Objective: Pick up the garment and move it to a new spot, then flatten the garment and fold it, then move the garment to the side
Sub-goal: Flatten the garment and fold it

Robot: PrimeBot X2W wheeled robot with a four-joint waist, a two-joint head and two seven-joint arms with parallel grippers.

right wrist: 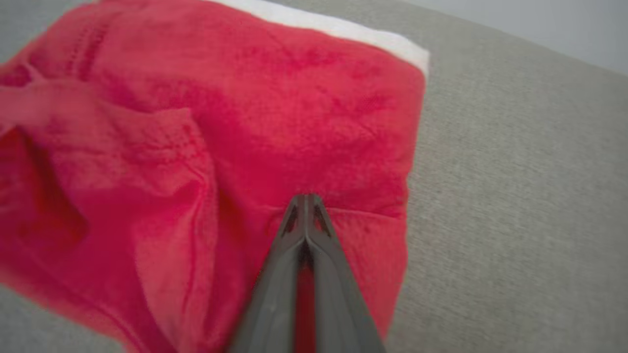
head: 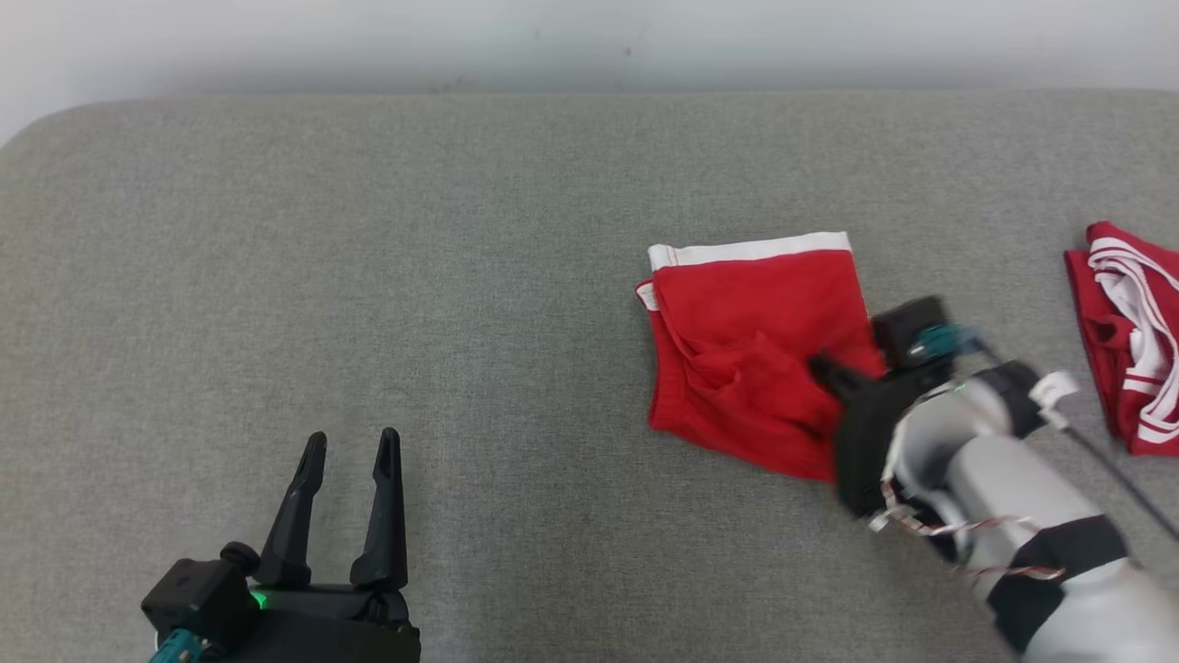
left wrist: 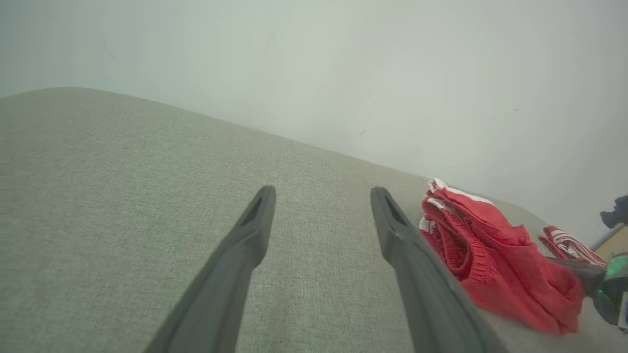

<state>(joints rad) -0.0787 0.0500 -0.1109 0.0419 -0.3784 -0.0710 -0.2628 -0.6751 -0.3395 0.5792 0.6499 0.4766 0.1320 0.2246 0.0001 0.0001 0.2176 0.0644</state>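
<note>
One garment [head: 746, 350], red shorts with a white waistband [head: 751, 250], lies right of centre on the grey cushion [head: 276, 230]. It is folded roughly square, waistband toward the far edge, with a loose fold across its left half. In the right wrist view the garment [right wrist: 319, 113] has creases running out from the fingertips.

Right gripper [head: 818, 366] reaches in from the lower right onto the near right part of the cloth. Its fingers are pressed together, with nothing between the tips [right wrist: 305, 198].

Left gripper [head: 352, 437] sits low at the near left over bare cushion, well apart from the garment, fingers spread with nothing between them [left wrist: 323, 193].

Second garment [head: 1128, 341], red with white striped trim, lies bunched at the far right edge, apart from the first. Pale wall [head: 589, 37] behind the cushion.
</note>
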